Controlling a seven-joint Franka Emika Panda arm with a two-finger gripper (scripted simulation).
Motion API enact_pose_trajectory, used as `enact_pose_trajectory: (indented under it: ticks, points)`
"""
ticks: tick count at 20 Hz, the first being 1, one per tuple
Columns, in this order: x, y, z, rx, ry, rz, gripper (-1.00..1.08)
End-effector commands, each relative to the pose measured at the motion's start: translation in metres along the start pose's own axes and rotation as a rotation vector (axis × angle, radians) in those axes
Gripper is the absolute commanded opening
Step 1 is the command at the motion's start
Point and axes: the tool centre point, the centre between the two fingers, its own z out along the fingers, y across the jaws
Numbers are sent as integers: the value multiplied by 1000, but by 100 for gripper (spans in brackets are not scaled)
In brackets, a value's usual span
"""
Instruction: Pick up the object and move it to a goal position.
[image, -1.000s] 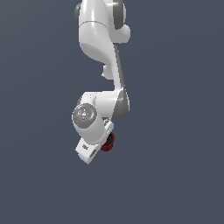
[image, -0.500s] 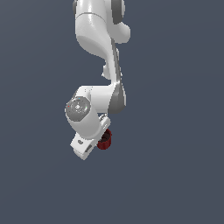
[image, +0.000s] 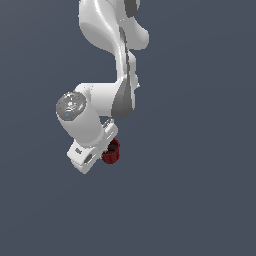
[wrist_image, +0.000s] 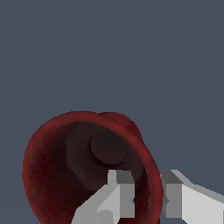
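The object is a small dark red mug (image: 111, 151), partly hidden behind the white hand of the arm in the exterior view. Seen from the wrist, the mug (wrist_image: 65, 166) fills the lower part of the picture, its dark interior facing the camera. My gripper (wrist_image: 146, 194) is shut on the mug's rim: one grey finger (wrist_image: 120, 188) sits inside the cup and the other finger (wrist_image: 173, 192) presses the outer wall. In the exterior view the gripper (image: 102, 152) itself is hidden by the hand.
Only a plain dark grey-blue background shows around the arm (image: 107, 60) in both views. No table edge, container or other object appears.
The arm has swung toward the exterior view's left, carrying the mug with it. The hold on the rim is unchanged.
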Motion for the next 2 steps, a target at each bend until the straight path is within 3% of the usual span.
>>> enact_pose_trajectory:
  ticks: [1, 2]
  points:
    - [-3, 0, -6, -2, 1, -1, -100]
    - [-3, 0, -6, -2, 1, -1, -100]
